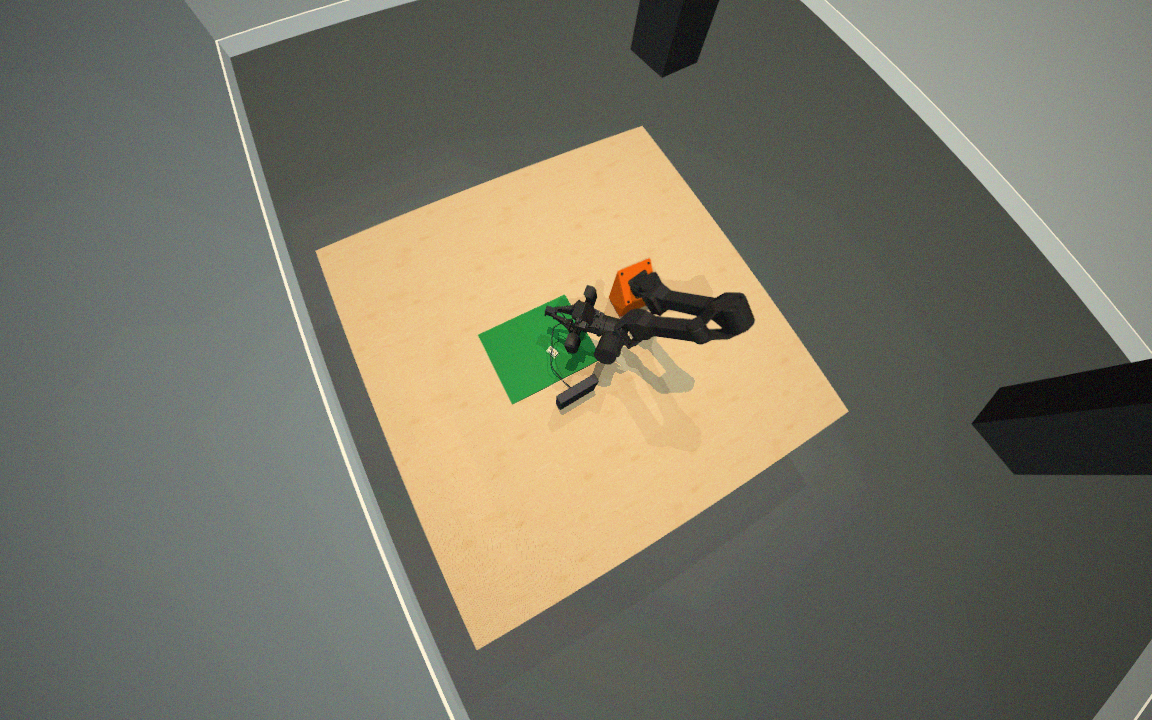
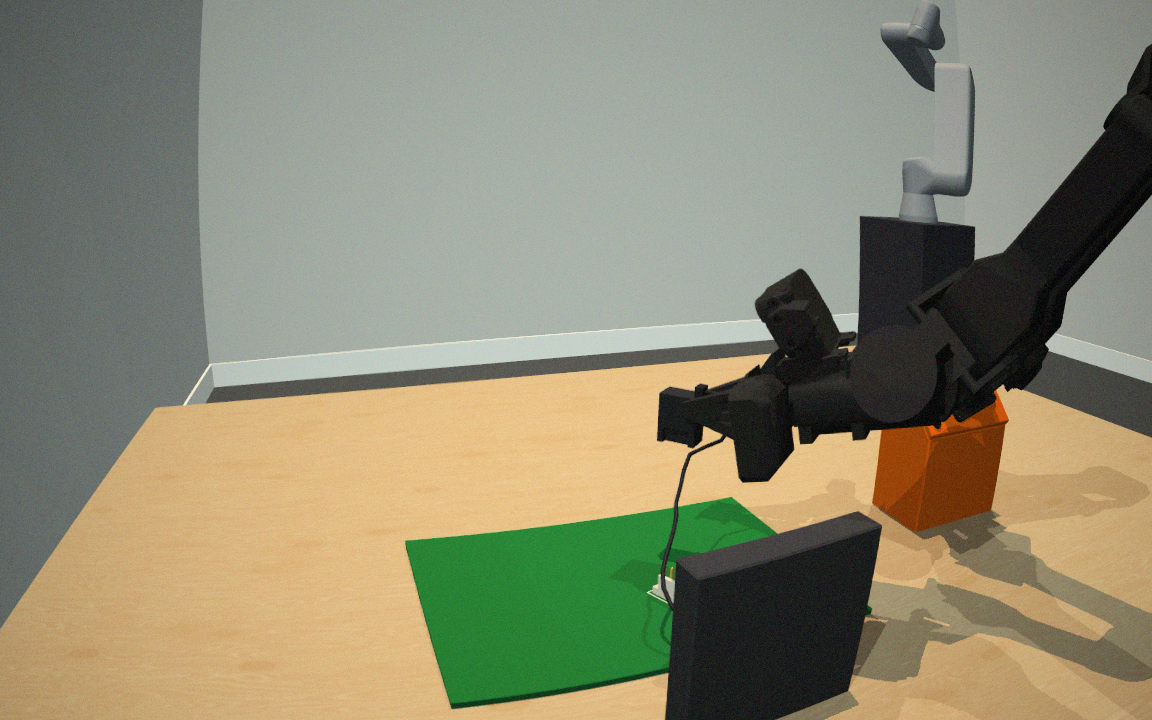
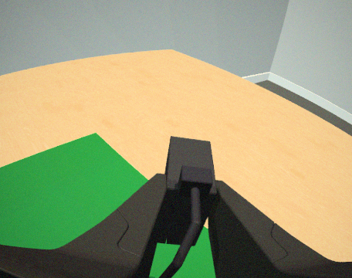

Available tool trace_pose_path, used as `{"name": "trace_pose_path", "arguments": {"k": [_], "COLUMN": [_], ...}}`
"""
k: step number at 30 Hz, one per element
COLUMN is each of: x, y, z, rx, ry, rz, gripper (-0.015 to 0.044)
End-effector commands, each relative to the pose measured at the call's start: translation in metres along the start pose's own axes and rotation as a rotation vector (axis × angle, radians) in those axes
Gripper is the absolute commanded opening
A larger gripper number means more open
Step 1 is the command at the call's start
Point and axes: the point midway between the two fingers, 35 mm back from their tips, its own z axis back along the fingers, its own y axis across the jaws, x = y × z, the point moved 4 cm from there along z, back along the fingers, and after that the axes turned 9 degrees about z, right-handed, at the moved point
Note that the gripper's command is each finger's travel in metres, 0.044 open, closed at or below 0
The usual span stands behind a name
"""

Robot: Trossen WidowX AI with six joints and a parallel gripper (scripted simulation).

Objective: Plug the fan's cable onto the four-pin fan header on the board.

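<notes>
My gripper (image 1: 559, 313) (image 2: 707, 413) (image 3: 187, 187) is shut on the dark cable plug (image 2: 675, 413) (image 3: 189, 152), which sticks out beyond the fingertips. The gripper points nearly level and holds the plug well above the green board (image 1: 508, 344) (image 2: 517, 608) (image 3: 79, 185). The dark cable (image 2: 675, 501) (image 3: 195, 216) hangs from the plug and runs down behind the fan. The white header (image 1: 551, 351) (image 2: 656, 590) stands on the board, with brass pins partly showing in the exterior view. The cable and fan hide part of it there; the wrist view does not show it.
The black fan (image 1: 576, 393) (image 2: 777, 608) stands upright by the board's near edge. An orange mount (image 1: 625, 291) (image 2: 938, 474) is at the arm's base on the wooden table (image 1: 437, 429) (image 2: 204, 537) (image 3: 238, 127). A grey arm (image 2: 951, 134) stands on a black pedestal (image 2: 889, 268) beyond the table.
</notes>
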Motion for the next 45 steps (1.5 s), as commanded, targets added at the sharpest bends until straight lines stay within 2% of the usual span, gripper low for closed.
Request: {"name": "trace_pose_path", "arguments": {"k": [1,45], "x": [0.001,-0.034], "y": [0.001,0.011], "z": [0.001,0.003], "rx": [0.005,0.0], "ry": [-0.001,0.002], "rz": [0.003,-0.001], "gripper": [0.0,0.0]}}
